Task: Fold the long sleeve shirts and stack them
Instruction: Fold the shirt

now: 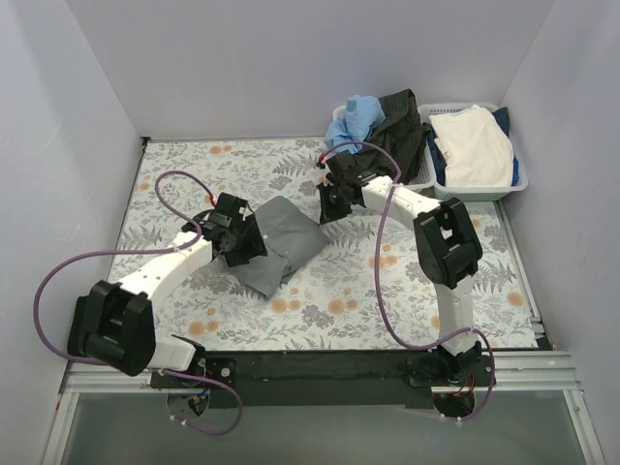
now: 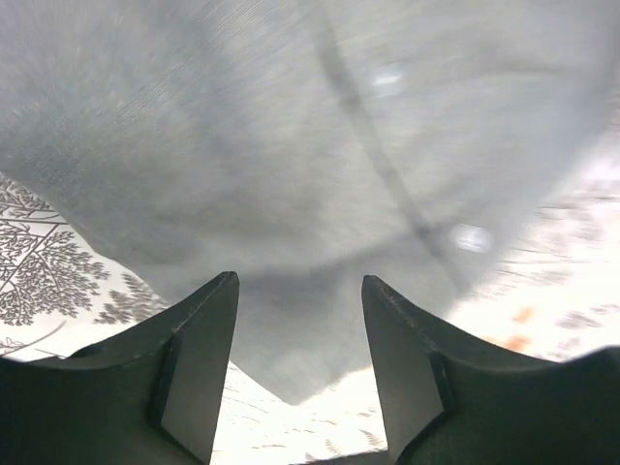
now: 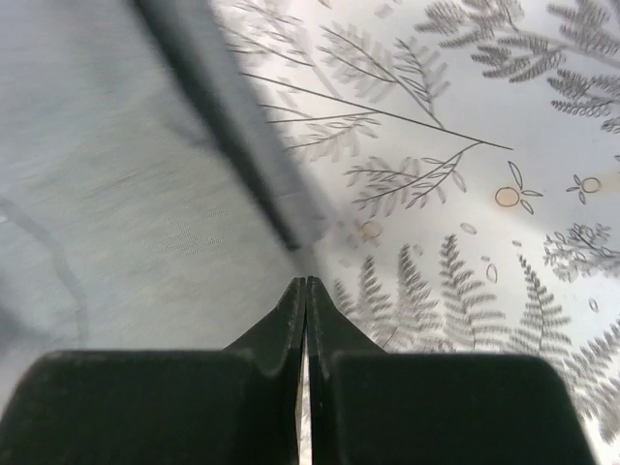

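A mid-grey long sleeve shirt (image 1: 283,242) lies folded into a compact block in the middle of the table. My left gripper (image 1: 247,248) is at the shirt's left edge. In the left wrist view its jaws (image 2: 298,281) stand open, with a corner of the grey cloth (image 2: 291,145) lying below and between them. My right gripper (image 1: 326,211) hovers at the shirt's upper right corner. Its tips (image 3: 306,281) are shut together with nothing in them, right beside the grey cloth's edge (image 3: 116,194). A black shirt (image 1: 402,121) hangs out of a basket at the back.
Two white lattice baskets stand at the back right. One (image 1: 418,180) holds the black shirt and a blue cloth (image 1: 354,118); the other (image 1: 477,192) holds a white cloth (image 1: 472,143). A floral cloth (image 1: 387,281) covers the table. White walls enclose three sides.
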Robot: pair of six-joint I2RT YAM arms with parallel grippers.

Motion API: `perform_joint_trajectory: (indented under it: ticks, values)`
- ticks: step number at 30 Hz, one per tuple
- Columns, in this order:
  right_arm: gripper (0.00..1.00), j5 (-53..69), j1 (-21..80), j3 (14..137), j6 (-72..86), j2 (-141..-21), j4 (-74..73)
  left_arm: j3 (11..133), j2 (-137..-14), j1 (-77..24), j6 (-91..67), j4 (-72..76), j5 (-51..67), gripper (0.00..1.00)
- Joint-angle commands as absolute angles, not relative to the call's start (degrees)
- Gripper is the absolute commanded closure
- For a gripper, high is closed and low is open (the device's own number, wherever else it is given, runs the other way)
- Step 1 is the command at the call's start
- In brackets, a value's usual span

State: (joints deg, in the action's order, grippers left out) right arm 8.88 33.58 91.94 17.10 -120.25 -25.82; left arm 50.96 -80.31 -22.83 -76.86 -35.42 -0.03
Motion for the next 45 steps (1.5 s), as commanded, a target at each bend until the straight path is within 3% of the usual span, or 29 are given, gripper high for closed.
perform_joint_trajectory:
  ticks: [1, 12, 26, 33, 39, 45]
  values:
    - [0.95, 10.6, 35.2, 91.7, 15.2, -111.4, -26.5, 53.5, -72.4, -23.1, -76.6, -36.9, 5.4, 0.47]
    - [0.93, 17.8, 42.3, 92.0, 13.7, -115.8, -27.8, 46.9, -75.8, -27.7, -77.5, -32.6, 7.3, 0.59]
    - [0.95, 9.9, 39.1, 85.3, 14.8, -122.0, -28.7, 43.5, -89.7, -32.6, -78.0, -38.4, -5.4, 0.60]
    - [0.95, 11.9, 41.0, 77.8, 13.1, -116.5, -28.6, 52.9, -92.0, -30.9, -79.3, -44.3, -9.8, 0.57]
    - [0.85, 8.8, 42.5, 79.4, 12.0, -108.6, -28.5, 53.8, -93.7, -23.9, -80.5, -44.5, -7.2, 0.55]
    - [0.72, 3.5, 39.4, 87.3, 10.5, -109.9, -29.4, 56.2, -92.2, -21.7, -78.3, -44.7, -7.0, 0.51]
